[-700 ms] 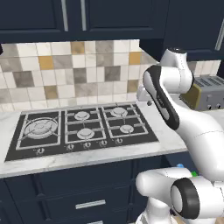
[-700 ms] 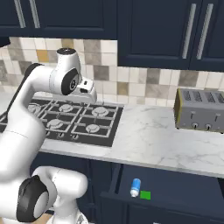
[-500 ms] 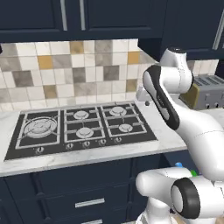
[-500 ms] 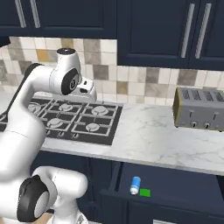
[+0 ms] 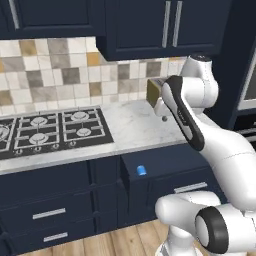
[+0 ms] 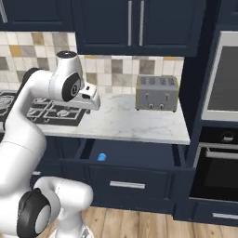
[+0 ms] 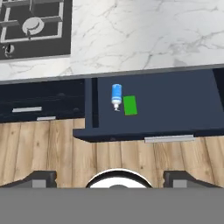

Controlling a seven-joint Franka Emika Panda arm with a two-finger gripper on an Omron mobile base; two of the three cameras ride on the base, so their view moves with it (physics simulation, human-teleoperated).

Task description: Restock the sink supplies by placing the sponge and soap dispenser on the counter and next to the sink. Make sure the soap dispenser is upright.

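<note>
My gripper (image 7: 111,177) hangs high above an open drawer (image 7: 175,105), its two fingertips (image 7: 41,177) spread wide with nothing between them. Straight ahead of my hand and well below it, the soap dispenser (image 7: 116,96) lies on its side on the drawer floor, blue body pointing away from me and white pump toward the drawer front. The sponge (image 7: 130,105) lies flat just beside it, green face up, on the side away from the drawer's near wall; whether the two touch I cannot tell. Beyond the drawer, farther from my fingertips, spreads the counter (image 7: 144,35), white marble with grey veins. A black gas stovetop (image 7: 33,28) sits at its far corner in my hand view. From the right base view, my hand (image 6: 90,100) hovers in front of the counter, near the stovetop, with a toaster (image 6: 156,93) well apart against the tiled wall.
</note>
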